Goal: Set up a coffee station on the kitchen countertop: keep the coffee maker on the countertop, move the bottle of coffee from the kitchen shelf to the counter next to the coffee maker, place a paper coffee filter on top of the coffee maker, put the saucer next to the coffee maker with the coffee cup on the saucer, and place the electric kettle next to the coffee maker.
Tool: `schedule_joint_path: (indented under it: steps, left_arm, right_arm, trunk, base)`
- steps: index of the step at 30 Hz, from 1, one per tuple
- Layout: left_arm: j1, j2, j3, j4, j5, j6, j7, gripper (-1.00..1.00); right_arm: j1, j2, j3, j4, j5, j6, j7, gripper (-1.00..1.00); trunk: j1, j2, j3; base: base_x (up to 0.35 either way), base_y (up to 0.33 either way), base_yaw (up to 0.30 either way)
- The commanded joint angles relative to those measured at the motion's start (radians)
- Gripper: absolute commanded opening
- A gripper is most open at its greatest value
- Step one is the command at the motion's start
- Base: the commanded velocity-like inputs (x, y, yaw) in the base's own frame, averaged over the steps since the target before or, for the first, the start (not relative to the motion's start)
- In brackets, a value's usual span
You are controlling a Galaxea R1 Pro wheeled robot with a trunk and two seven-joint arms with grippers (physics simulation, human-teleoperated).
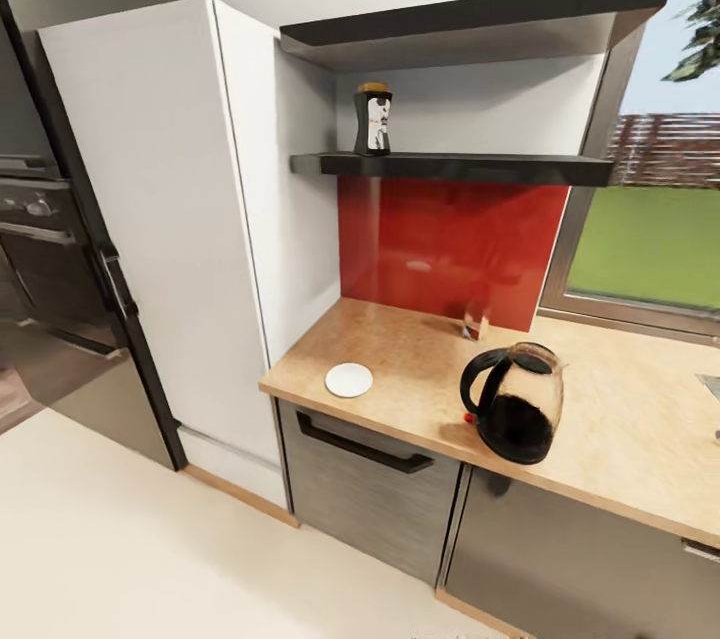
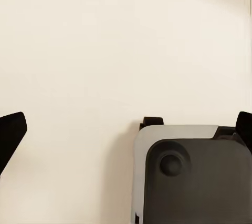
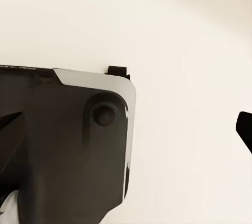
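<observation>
Bottle of coffee [image 1: 373,120] stands upright on the kitchen shelf [image 1: 470,167], upper centre of frame, high above both released claws hanging floorward.

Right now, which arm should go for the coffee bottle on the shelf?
Right, marginally. The left hand and right hand both hang open over the floor, neither nearer. The bottle of coffee stands near the left end of the kitchen shelf, by the white cabinet side, which could crowd the left arm.

Left hand [image 2: 126,129] fingertips cut by frame edges, small glass [image 1: 476,321] by red backsplash [image 1: 450,244] indistinct
</observation>
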Motion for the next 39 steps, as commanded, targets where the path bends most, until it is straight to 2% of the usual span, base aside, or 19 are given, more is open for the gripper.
schedule_joint_path:
  steps: [1,39]
  left_arm:
    - [-0.001,0.0,-0.001,0.001,0.01,-0.002,-0.007,1.0]
    - [-0.001,0.006,0.0,0.002,0.015,-0.002,-0.007,1.0]
  right_arm:
    - [-0.001,0.0,0.008,0.0,-0.001,0.001,0.002,1.0]
    - [-0.001,0.001,0.008,0.0,-0.003,0.001,0.001,1.0]
  trunk:
    - [0.001,-0.002,-0.002]
    - [0.001,-0.002,-0.002]
  base:
    - [0.003,0.007,-0.264]
    - [0.0,0.002,-0.266]
